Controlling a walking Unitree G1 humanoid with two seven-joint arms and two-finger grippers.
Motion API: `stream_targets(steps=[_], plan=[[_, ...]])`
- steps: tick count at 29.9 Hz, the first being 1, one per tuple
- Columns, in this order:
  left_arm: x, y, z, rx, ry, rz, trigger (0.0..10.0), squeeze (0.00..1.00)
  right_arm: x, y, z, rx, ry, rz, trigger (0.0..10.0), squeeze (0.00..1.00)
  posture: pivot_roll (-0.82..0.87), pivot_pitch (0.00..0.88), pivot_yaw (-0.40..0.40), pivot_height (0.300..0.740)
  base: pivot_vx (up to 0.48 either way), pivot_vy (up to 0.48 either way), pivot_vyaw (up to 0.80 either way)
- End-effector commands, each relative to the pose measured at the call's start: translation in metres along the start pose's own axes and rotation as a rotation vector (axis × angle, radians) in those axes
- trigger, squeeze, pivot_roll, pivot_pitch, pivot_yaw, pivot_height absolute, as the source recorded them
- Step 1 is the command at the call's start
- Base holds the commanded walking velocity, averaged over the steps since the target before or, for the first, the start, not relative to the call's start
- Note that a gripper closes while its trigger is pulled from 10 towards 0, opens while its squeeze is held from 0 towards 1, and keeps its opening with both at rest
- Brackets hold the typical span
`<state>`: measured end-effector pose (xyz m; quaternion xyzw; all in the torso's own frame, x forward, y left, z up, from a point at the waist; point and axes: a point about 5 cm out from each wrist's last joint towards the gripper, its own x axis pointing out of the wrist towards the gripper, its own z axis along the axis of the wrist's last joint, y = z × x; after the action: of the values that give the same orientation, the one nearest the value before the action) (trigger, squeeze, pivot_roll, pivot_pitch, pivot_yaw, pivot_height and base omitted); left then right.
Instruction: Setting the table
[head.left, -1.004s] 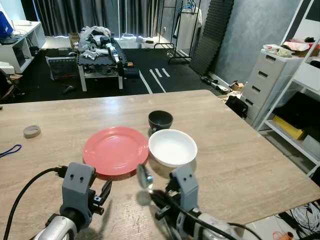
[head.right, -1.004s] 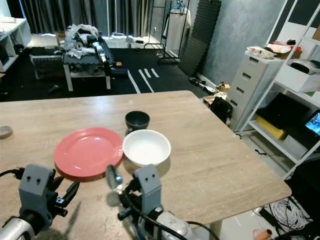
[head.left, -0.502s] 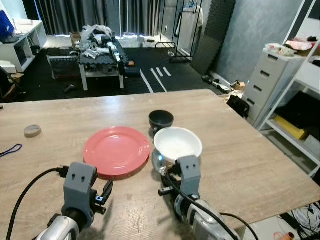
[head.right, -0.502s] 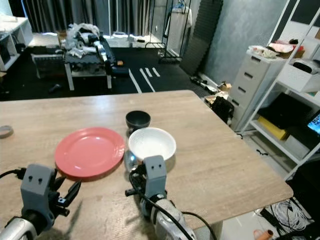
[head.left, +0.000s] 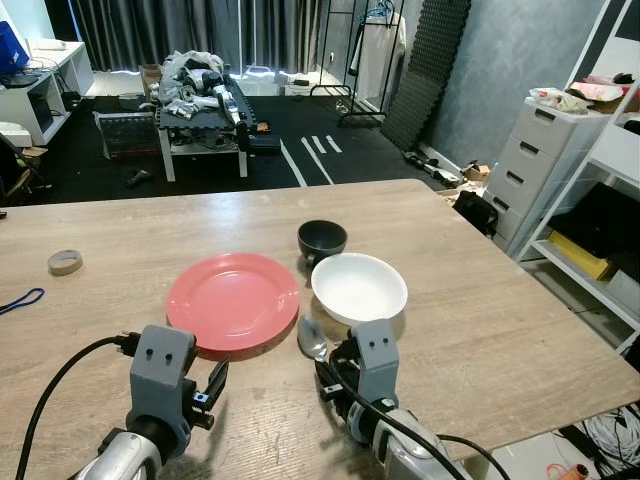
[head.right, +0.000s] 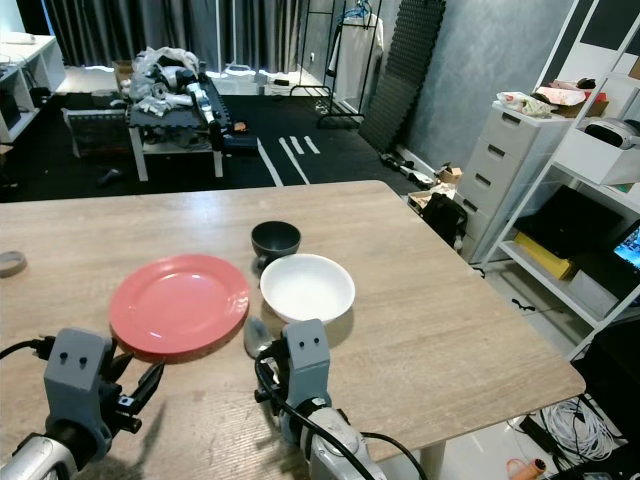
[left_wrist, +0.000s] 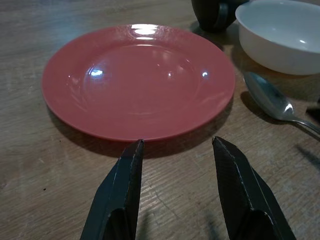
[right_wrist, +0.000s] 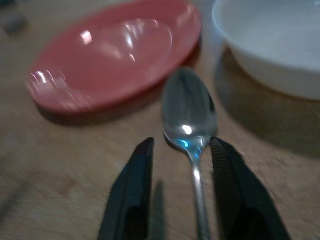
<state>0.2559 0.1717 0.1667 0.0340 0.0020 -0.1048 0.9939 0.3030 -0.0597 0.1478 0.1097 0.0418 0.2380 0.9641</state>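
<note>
A red plate (head.left: 233, 300) lies on the wooden table (head.left: 490, 330), with a white bowl (head.left: 358, 288) just right of it and a black cup (head.left: 322, 238) behind the bowl. A metal spoon (head.left: 311, 337) lies low between plate and bowl, its bowl end pointing away from me. My right gripper (right_wrist: 181, 142) is open, and the spoon's handle (right_wrist: 198, 190) runs between its fingers without touching the left one. My left gripper (left_wrist: 177, 142) stands open just in front of the plate's near rim, holding nothing.
A roll of tape (head.left: 64, 262) and a blue cord (head.left: 20, 300) lie at the table's left. The table's right edge (head.left: 560, 300) drops to the floor beside white drawers (head.left: 530, 160) and a shelf. A cluttered low bench (head.left: 200, 110) stands beyond the table.
My right gripper has carried the spoon from up in the air, forward and down to the table between plate and bowl. The left gripper has stayed put.
</note>
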Motion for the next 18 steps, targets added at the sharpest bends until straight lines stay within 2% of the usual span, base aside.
stream_targets(steps=[1, 4, 5, 6, 7, 10, 11, 14, 15, 16, 17, 18], plan=[[-0.001, -0.002, -0.001, 0.001, 0.005, -0.004, 10.0, 0.00, -0.003, -0.001, 0.005, 0.042, -0.038, 0.010, 10.0, 1.00, 0.13, 0.124, 0.016, 0.740, 0.000, 0.000, 0.00], [-0.001, -0.002, -0.001, 0.000, 0.004, -0.004, 10.0, 0.00, -0.007, -0.002, 0.029, 0.177, -0.183, 0.031, 10.0, 0.98, 0.13, 0.127, 0.015, 0.740, 0.000, 0.000, 0.00], [-0.001, -0.002, -0.001, 0.000, 0.004, -0.004, 10.0, 0.00, -0.007, -0.002, 0.029, 0.177, -0.183, 0.031, 10.0, 0.98, 0.13, 0.127, 0.015, 0.740, 0.000, 0.000, 0.00], [-0.001, -0.002, -0.001, -0.001, 0.004, -0.004, 10.0, 0.00, -0.009, -0.003, 0.036, 0.197, -0.217, 0.036, 10.0, 0.00, 0.13, 0.128, 0.015, 0.740, 0.000, 0.000, 0.00], [-0.001, -0.003, -0.001, -0.002, 0.004, -0.004, 10.0, 0.00, -0.014, -0.006, 0.049, 0.217, -0.269, 0.052, 10.0, 0.00, 0.12, 0.128, 0.016, 0.740, 0.000, 0.000, 0.00], [0.000, -0.004, -0.001, -0.002, 0.004, -0.005, 10.0, 0.00, -0.016, -0.009, 0.055, 0.217, -0.292, 0.053, 10.0, 0.00, 0.12, 0.129, 0.017, 0.740, 0.000, 0.000, 0.00], [0.001, -0.005, -0.001, -0.004, 0.001, -0.004, 10.0, 0.00, -0.019, -0.014, 0.061, 0.199, -0.319, 0.030, 10.0, 0.00, 0.12, 0.130, 0.020, 0.740, 0.000, 0.000, 0.00], [0.010, -0.007, 0.004, -0.002, -0.028, 0.033, 10.0, 0.00, -0.023, -0.039, 0.068, -0.019, -0.355, -0.165, 10.0, 0.00, 0.11, 0.130, 0.023, 0.740, 0.000, 0.000, 0.00], [0.010, -0.007, 0.004, -0.002, -0.028, 0.033, 10.0, 0.00, -0.023, -0.039, 0.068, -0.019, -0.355, -0.165, 10.0, 0.00, 0.11, 0.130, 0.023, 0.740, 0.000, 0.000, 0.00], [0.011, -0.006, 0.005, 0.012, -0.038, 0.047, 10.0, 0.00, -0.026, -0.046, 0.068, -0.054, -0.368, -0.238, 10.0, 0.00, 0.11, 0.132, 0.026, 0.740, 0.000, 0.000, 0.00], [0.011, -0.006, 0.005, 0.012, -0.038, 0.047, 10.0, 0.00, -0.026, -0.046, 0.068, -0.054, -0.368, -0.238, 10.0, 0.00, 0.11, 0.132, 0.026, 0.740, 0.000, 0.000, 0.00], [0.012, -0.005, 0.007, 0.034, -0.046, 0.065, 10.0, 0.00, -0.029, -0.052, 0.068, -0.074, -0.384, -0.305, 10.0, 0.00, 0.11, 0.135, 0.032, 0.740, 0.000, 0.000, 0.00]])
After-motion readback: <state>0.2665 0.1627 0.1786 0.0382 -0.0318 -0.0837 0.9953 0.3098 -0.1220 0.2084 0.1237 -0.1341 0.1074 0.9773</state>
